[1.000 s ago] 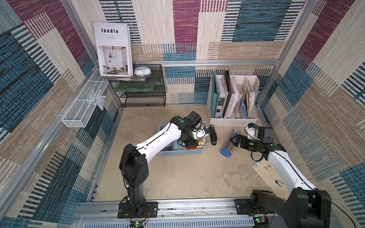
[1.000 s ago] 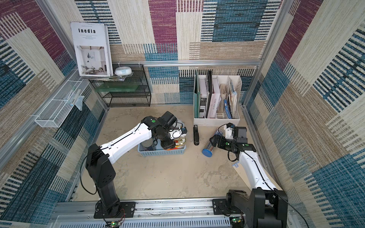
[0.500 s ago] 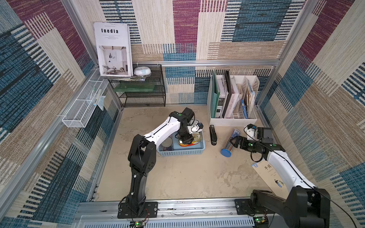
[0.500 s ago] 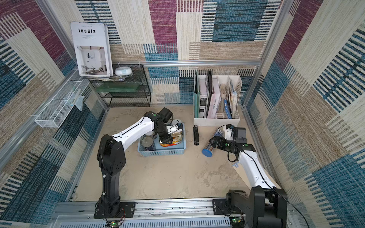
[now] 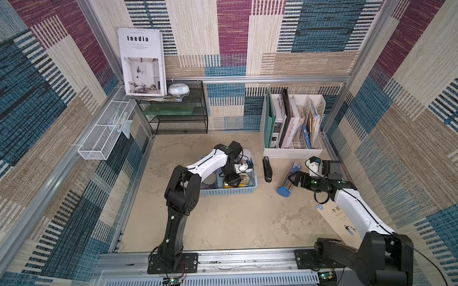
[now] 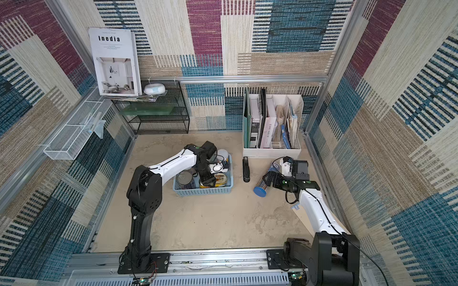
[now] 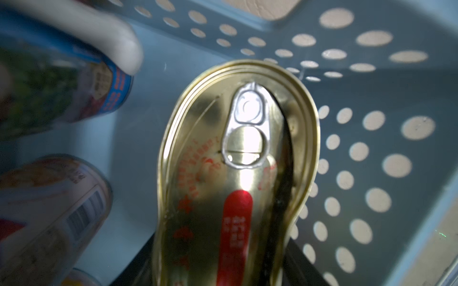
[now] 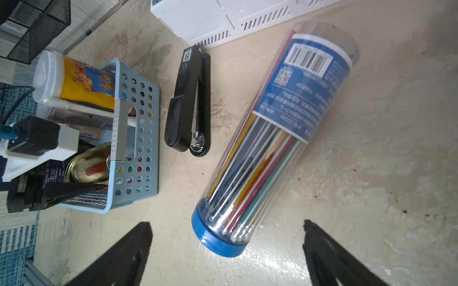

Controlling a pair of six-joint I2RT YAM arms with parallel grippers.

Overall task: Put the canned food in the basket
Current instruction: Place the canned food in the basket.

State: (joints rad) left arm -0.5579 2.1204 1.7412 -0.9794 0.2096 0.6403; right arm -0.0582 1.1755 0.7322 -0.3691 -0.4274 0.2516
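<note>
Down inside the light-blue basket (image 5: 229, 192), flat oval gold tin (image 7: 235, 173) pinched at its sides by left gripper (image 5: 233, 181), jaws partway closed, tin low near one end wall. Alongside it in the basket: silver-topped round tin (image 5: 210, 178) and white-lidded cans (image 8: 74, 84). Off to the side, right gripper (image 5: 296, 179) spread wide, holding nothing, near clear tube (image 5: 286, 183) with blue cap lying on the tabletop (image 5: 235, 222); black stapler (image 5: 267, 169) between tube and basket.

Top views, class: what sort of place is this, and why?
Probably a mock office corner in a robot test cell: a white file organizer, a black wire shelf bearing a magazine, a left arm and right arm bolted to a metal rail.
</note>
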